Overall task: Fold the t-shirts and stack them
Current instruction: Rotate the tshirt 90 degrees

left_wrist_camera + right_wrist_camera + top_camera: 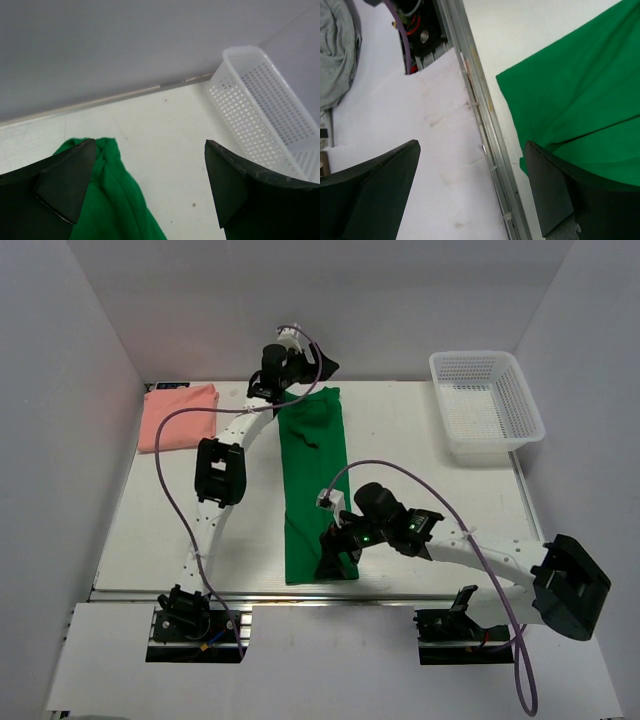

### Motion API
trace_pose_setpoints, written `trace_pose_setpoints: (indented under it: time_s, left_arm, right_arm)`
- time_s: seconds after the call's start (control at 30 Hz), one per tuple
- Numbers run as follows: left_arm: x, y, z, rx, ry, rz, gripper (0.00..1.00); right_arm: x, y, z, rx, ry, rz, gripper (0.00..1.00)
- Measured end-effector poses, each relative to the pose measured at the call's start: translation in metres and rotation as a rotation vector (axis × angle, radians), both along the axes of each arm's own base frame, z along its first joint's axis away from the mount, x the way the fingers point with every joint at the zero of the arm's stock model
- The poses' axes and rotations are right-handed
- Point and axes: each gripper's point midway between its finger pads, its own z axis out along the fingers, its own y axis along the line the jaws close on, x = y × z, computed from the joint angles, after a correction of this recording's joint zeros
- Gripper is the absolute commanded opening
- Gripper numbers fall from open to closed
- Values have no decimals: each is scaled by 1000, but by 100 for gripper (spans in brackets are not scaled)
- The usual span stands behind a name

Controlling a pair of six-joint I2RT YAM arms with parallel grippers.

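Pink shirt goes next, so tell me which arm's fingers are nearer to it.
Left. The left fingers are at the far end of the green shirt, just right of the pink shirt; the right fingers are at its near end, much farther away.

Green t-shirt (pixel 312 480): soft matt cloth. Pink t-shirt (pixel 177 415): matt cloth, likely. Basket (pixel 470 356): white perforated plastic. Table (pixel 450 485): smooth matt.

Emerald green t-shirt (pixel 312 485), salmon pink t-shirt (pixel 178 416), white mesh basket (pixel 495 445)
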Motion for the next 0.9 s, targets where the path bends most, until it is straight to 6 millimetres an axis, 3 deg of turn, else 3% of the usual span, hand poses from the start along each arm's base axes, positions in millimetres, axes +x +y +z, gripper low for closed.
trace_pose_setpoints:
  time_s: [0.07, 0.17, 0.23, 0.33, 0.43, 0.57, 0.63, 0.73, 0.9]
  left_arm:
    - [-3, 2, 25, 0, -33, 0, 99]
    - [-11, 4, 48, 18, -39, -17, 99]
    - [-22, 7, 52, 55, -10, -31, 99]
    - [-55, 20, 46, 147, 97, -44, 99]
    - [-115, 50, 36, 234, 241, -9, 99]
    - [-223, 92, 32, 281, 355, 14, 99]
    - [-269, 106, 31, 262, 350, 21, 99]
    - [-335, 127, 8, 246, 400, 31, 99]
    - [-405, 147, -37, 239, 521, 43, 99]
  right_arm:
    - [3, -1, 7, 19, -26, -24, 90]
    - [8, -8, 9, 19, -49, -90, 90]
    - [14, -18, 7, 6, -63, -165, 90]
    - [24, -37, 1, -14, -84, -307, 90]
    - [37, -56, -6, -37, -89, -476, 90]
    - [37, -66, -12, -32, -70, -528, 90]
    - [28, -60, -12, -8, -49, -471, 90]
    - [17, -46, -11, 25, -21, -371, 90]
    - [-2, -26, -24, 35, 66, -219, 90]
